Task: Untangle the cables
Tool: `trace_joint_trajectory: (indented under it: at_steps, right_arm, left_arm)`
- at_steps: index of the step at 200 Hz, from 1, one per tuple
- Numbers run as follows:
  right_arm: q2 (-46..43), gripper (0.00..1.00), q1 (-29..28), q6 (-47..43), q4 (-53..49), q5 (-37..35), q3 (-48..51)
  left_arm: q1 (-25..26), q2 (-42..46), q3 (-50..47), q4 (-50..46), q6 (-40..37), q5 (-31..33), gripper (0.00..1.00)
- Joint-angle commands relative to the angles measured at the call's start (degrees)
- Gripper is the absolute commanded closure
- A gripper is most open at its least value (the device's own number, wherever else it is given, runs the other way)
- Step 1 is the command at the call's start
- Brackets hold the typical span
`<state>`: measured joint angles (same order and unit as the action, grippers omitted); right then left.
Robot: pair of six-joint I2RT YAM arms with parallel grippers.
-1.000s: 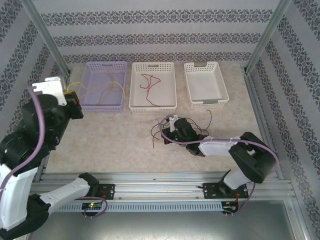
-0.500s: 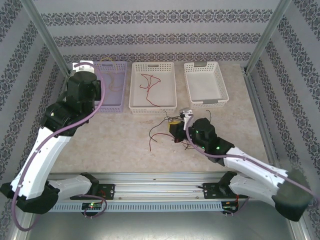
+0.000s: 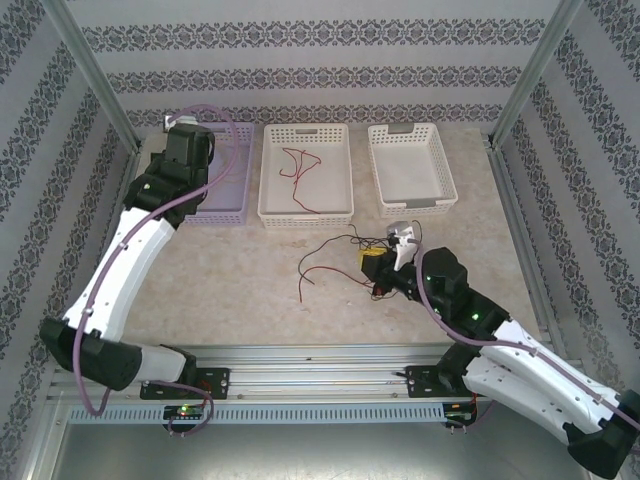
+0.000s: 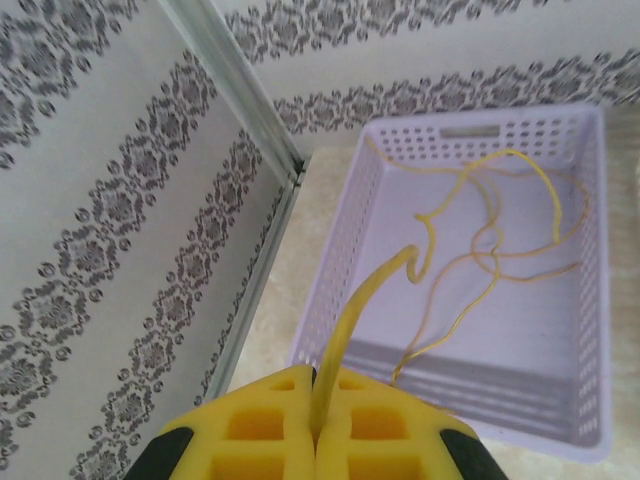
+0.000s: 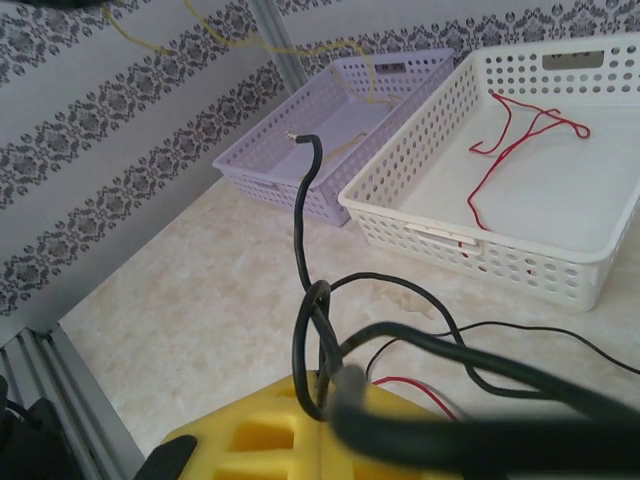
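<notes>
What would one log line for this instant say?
left gripper: shut on yellow cable reaching into purple basket | right gripper: shut on black cable | red cable: in middle basket

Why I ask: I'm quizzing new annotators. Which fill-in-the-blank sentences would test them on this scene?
1. The left gripper is shut on a ____ cable trailing into the purple basket.
2. A red cable lies in the white basket standing in the ____ of the row.
3. The right gripper is shut on a ____ cable from the tangle on the table.
Missing words: yellow; middle; black.
</notes>
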<state>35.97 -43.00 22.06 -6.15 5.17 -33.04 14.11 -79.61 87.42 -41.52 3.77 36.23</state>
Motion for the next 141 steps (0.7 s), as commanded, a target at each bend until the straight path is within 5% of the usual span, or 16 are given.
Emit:
trace_joint_trajectory:
  at_steps: [1, 141]
  right_arm:
    - [-2.5, 1.0, -0.3, -1.0, -3.2, 0.4, -2.4]
    - [-5.8, 1.0, -0.9, 1.4, -4.9, 4.7, -3.8]
  left_arm:
    - [-1.8, -1.9, -0.2, 2.1, 2.6, -1.2, 1.0]
    - [-8.2, -33.1, 9.3, -3.4, 6.9, -5.5, 1.0]
